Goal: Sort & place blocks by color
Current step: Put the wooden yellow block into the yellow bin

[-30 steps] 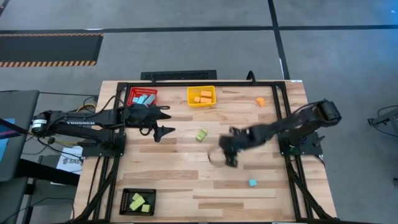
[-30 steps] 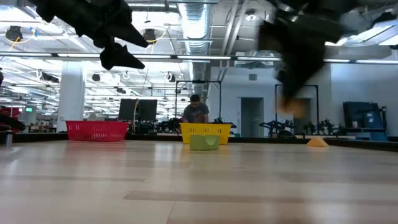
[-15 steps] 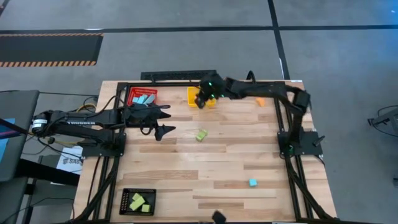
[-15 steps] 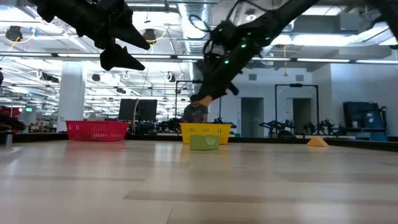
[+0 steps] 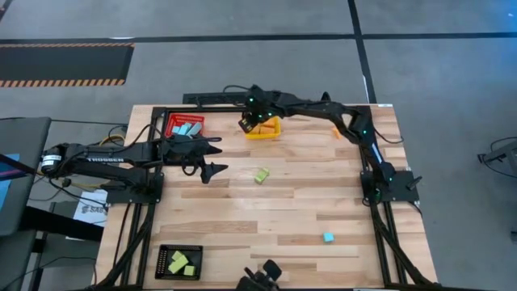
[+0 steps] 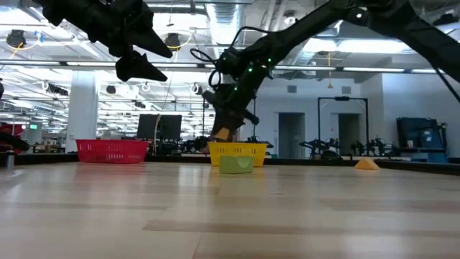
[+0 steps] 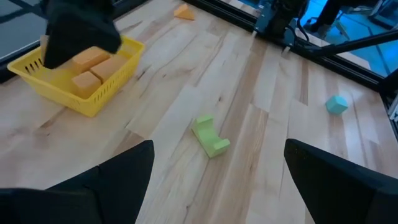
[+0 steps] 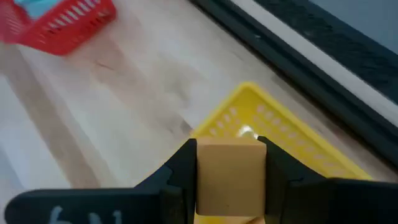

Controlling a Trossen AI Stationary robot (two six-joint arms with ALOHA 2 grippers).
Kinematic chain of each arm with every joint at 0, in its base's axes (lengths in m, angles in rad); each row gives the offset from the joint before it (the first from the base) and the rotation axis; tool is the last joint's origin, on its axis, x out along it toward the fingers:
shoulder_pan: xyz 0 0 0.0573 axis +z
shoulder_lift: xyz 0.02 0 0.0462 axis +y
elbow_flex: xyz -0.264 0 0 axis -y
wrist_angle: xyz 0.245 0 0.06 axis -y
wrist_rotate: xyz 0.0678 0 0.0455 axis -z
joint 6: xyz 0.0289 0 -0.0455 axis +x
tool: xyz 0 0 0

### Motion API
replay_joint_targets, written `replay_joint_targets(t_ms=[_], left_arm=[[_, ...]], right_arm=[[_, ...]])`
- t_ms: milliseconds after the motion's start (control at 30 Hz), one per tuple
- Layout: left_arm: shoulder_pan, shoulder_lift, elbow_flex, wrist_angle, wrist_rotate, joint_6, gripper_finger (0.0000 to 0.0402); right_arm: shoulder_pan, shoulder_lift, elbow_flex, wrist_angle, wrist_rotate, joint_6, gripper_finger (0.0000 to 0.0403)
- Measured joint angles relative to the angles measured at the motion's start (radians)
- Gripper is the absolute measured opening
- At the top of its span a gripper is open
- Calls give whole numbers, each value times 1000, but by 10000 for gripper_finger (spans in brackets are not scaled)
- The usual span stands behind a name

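Observation:
My right gripper is shut on an orange block above the left far corner of the yellow tray, which holds orange blocks. My left gripper is open and empty in the air near the red tray, which holds light blue blocks. A green block lies at mid-table, a light blue block at the near right, and an orange block at the far right. My right gripper pinches the orange block by two opposite sides between its two fingers. The block also shows in the low view, lifted clear, above the yellow tray's rim.
A black tray with green blocks stands at the near left corner. A black frame runs along the table's far, left and right edges. Bare wood lies between the green block and the light blue block.
My right gripper has swung from mid-table toward the far edge and left, carrying the orange block clear of the table, and now stands over the yellow tray's left far corner.

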State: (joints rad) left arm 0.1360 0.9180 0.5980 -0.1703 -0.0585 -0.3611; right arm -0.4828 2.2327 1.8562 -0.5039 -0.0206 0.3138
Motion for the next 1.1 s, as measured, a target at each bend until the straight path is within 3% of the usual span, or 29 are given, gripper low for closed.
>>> replay_joint_targets(t_ms=[67,300,433,733,900,967,1100], left_arm=[[0,0,0,-4,7,0,348],[0,0,0,-8,27,0,348],[0,0,0,-8,27,0,348],[0,0,0,-27,27,-1,348],[0,0,0,-17,26,-6,348],[0,0,0,-18,25,-8,348],[0,0,0,-18,22,-10,348]], right_arm=[[-4,6,25,-47,16,-1,135],[-9,11,33,-38,18,0,278],[-18,-2,32,-91,18,3,313],[-92,-217,4,-501,186,-148,302],[-198,-371,-192,-602,198,-156,295],[-242,-426,-313,-596,159,-130,295],[-244,-536,-540,-439,-86,-109,295]])
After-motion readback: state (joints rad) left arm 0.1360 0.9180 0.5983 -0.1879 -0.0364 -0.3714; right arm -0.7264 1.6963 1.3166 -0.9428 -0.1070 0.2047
